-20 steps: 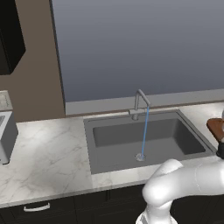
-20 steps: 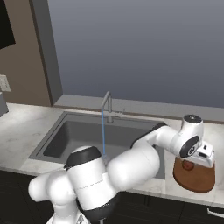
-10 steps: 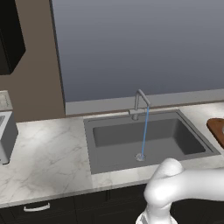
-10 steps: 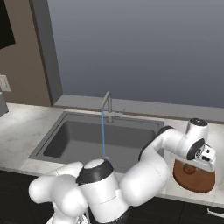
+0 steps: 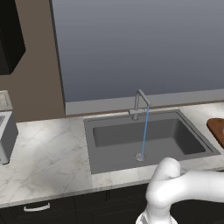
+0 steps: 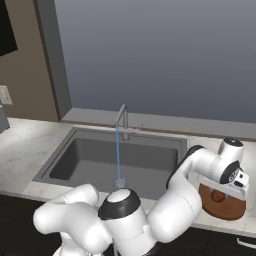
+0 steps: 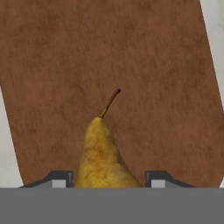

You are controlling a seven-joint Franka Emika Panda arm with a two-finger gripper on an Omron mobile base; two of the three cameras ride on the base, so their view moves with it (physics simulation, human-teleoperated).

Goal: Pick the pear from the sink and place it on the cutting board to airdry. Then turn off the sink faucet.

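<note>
Tool (image 7: 105, 181) clamped around pear (image 7: 104, 159), above cutting board (image 7: 109, 57). Water running from faucet (image 5: 139, 104) into sink (image 5: 113, 146).

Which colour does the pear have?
Yellow-brown with fine speckles and a thin brown stem; the pear shows best in the hand view.
</note>
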